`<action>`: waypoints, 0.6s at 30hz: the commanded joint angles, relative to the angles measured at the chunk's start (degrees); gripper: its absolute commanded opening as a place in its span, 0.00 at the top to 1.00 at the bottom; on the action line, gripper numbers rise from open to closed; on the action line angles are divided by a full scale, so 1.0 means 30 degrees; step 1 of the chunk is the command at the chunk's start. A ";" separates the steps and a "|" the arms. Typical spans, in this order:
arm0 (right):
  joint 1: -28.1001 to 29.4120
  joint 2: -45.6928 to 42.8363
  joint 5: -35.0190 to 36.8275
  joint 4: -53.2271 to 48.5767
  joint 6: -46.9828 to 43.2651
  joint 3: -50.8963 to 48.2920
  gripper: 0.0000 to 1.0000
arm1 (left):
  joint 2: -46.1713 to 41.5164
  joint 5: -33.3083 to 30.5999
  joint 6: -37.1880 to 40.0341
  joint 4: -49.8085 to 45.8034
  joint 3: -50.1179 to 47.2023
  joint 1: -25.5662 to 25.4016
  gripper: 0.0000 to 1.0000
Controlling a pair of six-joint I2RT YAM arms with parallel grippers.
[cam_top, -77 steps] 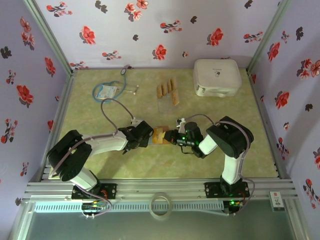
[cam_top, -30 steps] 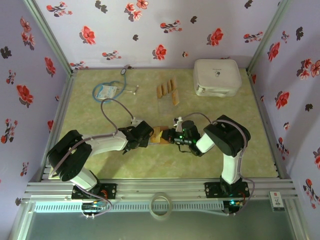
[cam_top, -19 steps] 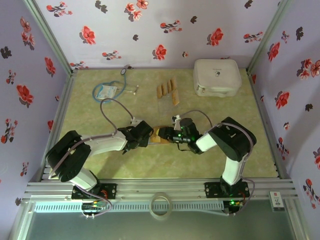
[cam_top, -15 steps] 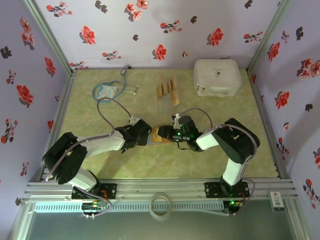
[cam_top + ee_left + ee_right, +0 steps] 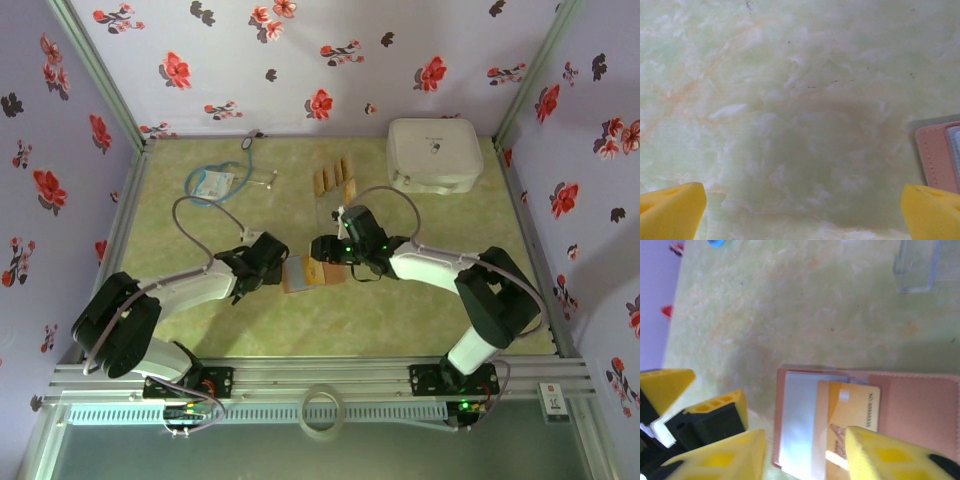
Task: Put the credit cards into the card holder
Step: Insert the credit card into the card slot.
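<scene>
Big pale-green marbled table point(image 5: 200, 310), with a white rounded-square plastic case point(image 5: 435, 155) sitting back right and a blue-tubed stethoscope point(image 5: 215, 182) back left. Both arms reach into the middle from either side. The left gripper point(image 5: 802, 212) is spread really wide with nothing in it, yellow fingertips low over bare table, just left of the card holder's edge. The right gripper point(image 5: 805, 455) hangs over the card holder with its yellow fingers partway apart, and as far as I can see nothing's pinched between them. The small reddish-brown leather card holder point(image 5: 312, 274) lies opened flat mid-table between the two grippers, greyish pocket side up, with one gold-yellow card point(image 5: 852, 400) lying on it. The other tan-brown credit cards point(image 5: 335, 178) sit in a little row further back, well apart from the card holder.
</scene>
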 commanded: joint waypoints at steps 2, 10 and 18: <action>0.0132 0.0894 0.2297 -0.5958 -0.2057 0.2179 0.76 | -0.0297 -0.0035 -0.0820 -0.0094 -0.0449 0.0336 0.00; 0.0544 0.3417 0.3420 -0.8440 -0.3244 0.4221 1.00 | 0.0716 0.0320 -0.0556 0.0244 -0.0383 0.0528 0.00; 0.0778 0.4436 0.3390 -0.8480 -0.3337 0.4803 1.00 | 0.1683 0.0461 0.0021 0.0353 0.0126 0.0528 0.00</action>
